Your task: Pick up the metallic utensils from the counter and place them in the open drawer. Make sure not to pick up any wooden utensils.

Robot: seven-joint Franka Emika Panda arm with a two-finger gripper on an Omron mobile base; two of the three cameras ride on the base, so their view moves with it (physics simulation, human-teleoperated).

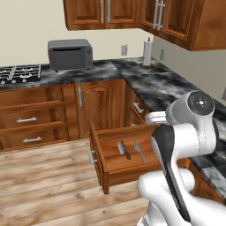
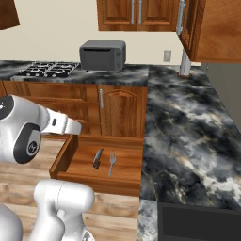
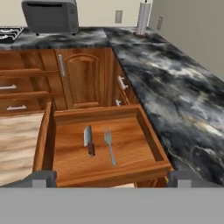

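The reddish-brown drawer [image 3: 43, 140] [image 1: 98, 154] [image 2: 61, 160] stands pulled open below the worktop corner. Inside it lie two metallic utensils side by side: a small cleaver [image 3: 89, 141] [image 1: 123, 150] [image 2: 98, 158] with a dark handle, and to its right a silver fork [image 3: 109, 146] [image 1: 139, 151] [image 2: 112, 163]. My gripper [image 3: 111, 179] hovers above the drawer's front edge, open wide, with nothing between its fingertips [image 3: 41, 178]. The wooden utensils are out of view.
An L-shaped marbled worktop [image 3: 175, 87] runs along the back and right. On it stand a grey toaster oven [image 1: 69, 54], a stove [image 1: 20, 73] and a paper towel roll [image 1: 147, 52]. Closed drawer fronts [image 1: 26, 119] sit left; wooden floor [image 1: 44, 176] lies before them.
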